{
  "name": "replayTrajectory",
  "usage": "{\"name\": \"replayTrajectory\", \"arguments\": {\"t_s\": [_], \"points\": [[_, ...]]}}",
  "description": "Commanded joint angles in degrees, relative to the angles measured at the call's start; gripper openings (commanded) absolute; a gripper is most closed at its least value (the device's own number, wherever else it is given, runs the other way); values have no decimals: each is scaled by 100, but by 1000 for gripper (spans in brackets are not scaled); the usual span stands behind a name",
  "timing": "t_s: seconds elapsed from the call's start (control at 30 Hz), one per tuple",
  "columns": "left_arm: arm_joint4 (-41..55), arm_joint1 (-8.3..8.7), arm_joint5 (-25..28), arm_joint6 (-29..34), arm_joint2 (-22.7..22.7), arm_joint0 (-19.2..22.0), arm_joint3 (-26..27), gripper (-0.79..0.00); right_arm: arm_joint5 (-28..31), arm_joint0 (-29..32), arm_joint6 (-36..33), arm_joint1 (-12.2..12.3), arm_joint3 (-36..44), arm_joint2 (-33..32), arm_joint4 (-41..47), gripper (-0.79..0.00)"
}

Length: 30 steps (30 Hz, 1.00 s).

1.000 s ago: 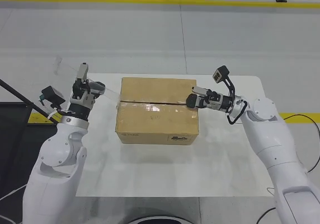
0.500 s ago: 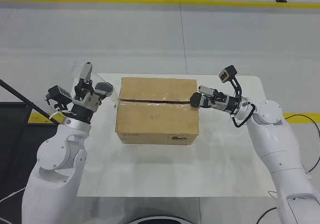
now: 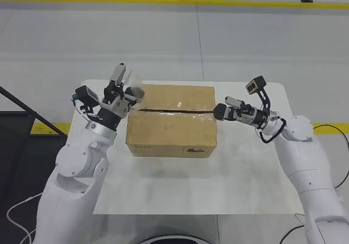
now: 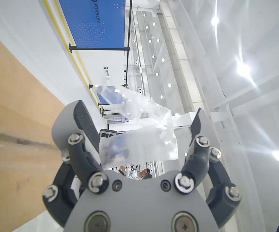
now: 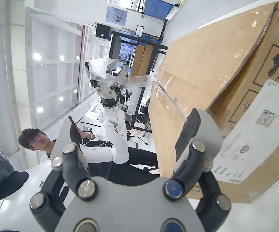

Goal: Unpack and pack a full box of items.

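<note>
The cardboard box [image 3: 171, 125] stands near the far edge of the white table [image 3: 162, 183], its top flaps down, with a dark seam between them. The left gripper [image 3: 127, 82] is over its far left corner, the right gripper [image 3: 218, 111] just beside the seam's right end

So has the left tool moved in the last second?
Yes. The left tool has swung in toward the cardboard box, from near the table's left edge to the box's far corner.
</note>
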<state>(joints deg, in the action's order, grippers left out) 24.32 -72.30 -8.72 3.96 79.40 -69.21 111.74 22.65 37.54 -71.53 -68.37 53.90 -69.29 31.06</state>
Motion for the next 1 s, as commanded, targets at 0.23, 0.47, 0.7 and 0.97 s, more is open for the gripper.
{"name": "replayTrajectory", "arguments": {"t_s": [0.23, 0.47, 0.7, 0.97], "points": [[-81, -79, -80, -130, -432, 305, -285, 0, 70, 137, -136, 78, 107, -173, 39, 0], [-179, -152, -115, -288, -755, 546, -570, 0, 331, 370, -671, 138, 736, -214, 80, 0], [-155, -235, -92, -411, -1000, 798, -918, 0, 478, 904, -215, 231, 1899, -305, -476, 0], [-173, -304, -110, -423, -1149, 970, -1087, 0, -112, 1475, 2420, 242, 3625, -136, -3491, 0]]}}
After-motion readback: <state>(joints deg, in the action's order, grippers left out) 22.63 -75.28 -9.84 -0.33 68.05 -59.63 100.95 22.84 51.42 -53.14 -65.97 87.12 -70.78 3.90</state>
